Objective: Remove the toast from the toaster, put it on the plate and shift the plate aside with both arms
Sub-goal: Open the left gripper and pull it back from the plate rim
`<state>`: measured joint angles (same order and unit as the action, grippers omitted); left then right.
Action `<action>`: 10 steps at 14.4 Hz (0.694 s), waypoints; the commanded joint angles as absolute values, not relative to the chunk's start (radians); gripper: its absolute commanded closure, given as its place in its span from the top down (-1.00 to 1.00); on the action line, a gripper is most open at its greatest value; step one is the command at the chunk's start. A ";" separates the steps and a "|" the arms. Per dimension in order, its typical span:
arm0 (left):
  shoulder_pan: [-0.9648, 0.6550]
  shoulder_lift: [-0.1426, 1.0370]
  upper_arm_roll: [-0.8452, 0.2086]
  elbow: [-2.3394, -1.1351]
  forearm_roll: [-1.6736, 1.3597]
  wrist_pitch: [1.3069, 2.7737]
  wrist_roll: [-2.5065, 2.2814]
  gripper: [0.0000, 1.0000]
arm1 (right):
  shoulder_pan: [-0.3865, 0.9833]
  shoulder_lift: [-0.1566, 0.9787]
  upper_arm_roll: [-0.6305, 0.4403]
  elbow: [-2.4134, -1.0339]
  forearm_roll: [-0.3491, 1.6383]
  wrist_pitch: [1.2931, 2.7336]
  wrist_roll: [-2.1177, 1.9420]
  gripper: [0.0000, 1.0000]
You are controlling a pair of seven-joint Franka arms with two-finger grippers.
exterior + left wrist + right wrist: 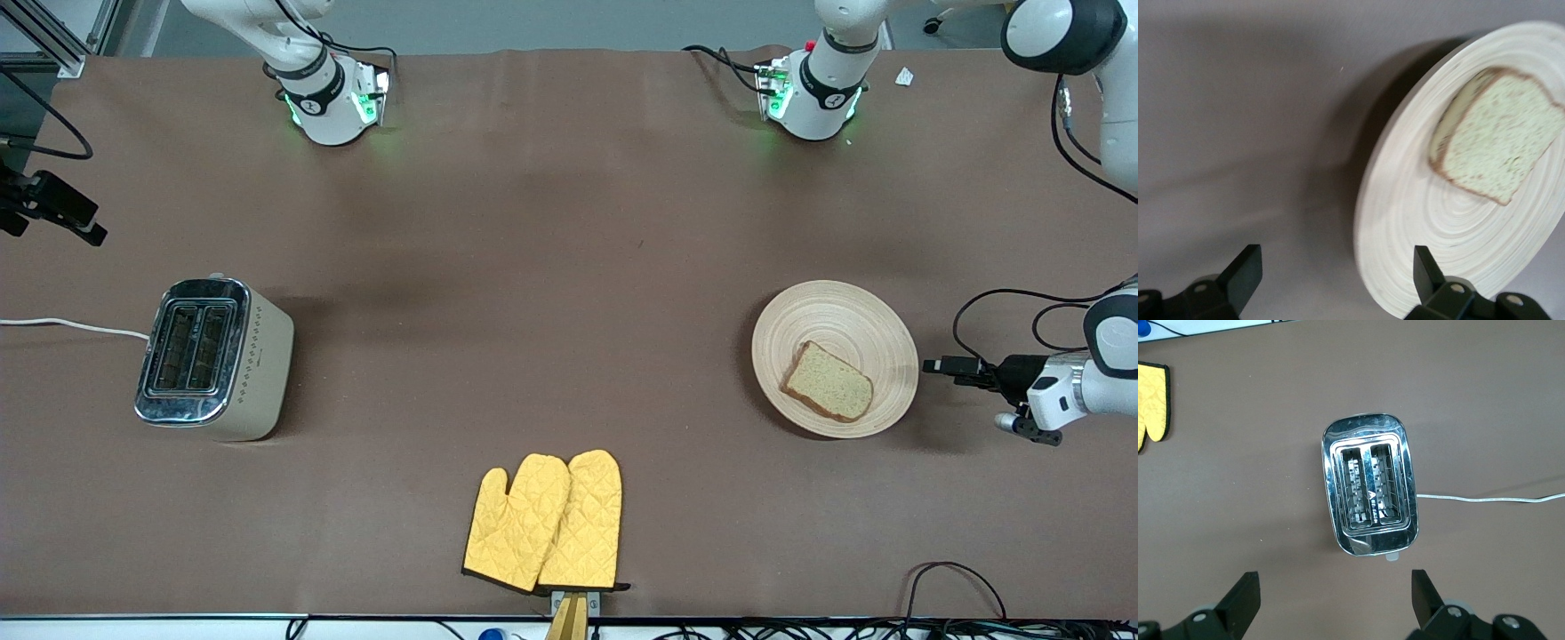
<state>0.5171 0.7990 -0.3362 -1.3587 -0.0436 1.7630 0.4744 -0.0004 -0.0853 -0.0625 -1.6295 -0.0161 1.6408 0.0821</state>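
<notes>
The toast [829, 382] lies flat on the round wooden plate [827, 320], which rests on the table toward the left arm's end. The left arm's hand [1049, 391] hovers low beside the plate, just off its rim. In the left wrist view my left gripper [1336, 252] is open with nothing between its fingers. The plate [1418, 220] and toast [1495, 150] lie just ahead of it. My right gripper [1333, 580] is open and empty, high above the table well away from the toaster [1370, 487].
A chrome and beige toaster [213, 360] with two empty slots stands toward the right arm's end, its white cord [71, 325] running off the table. Two yellow oven mitts [547, 523] lie at the table edge nearest the front camera.
</notes>
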 commanded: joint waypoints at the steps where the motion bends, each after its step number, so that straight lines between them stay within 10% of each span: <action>1: 0.479 0.668 -0.347 -1.385 0.014 1.755 0.369 1.00 | 0.003 -0.078 -0.066 -1.614 -0.008 1.634 0.071 1.00; 10: 0.364 0.306 -0.399 -1.387 0.055 1.638 0.121 1.00 | 0.003 -0.078 -0.064 -1.614 -0.008 1.635 0.071 1.00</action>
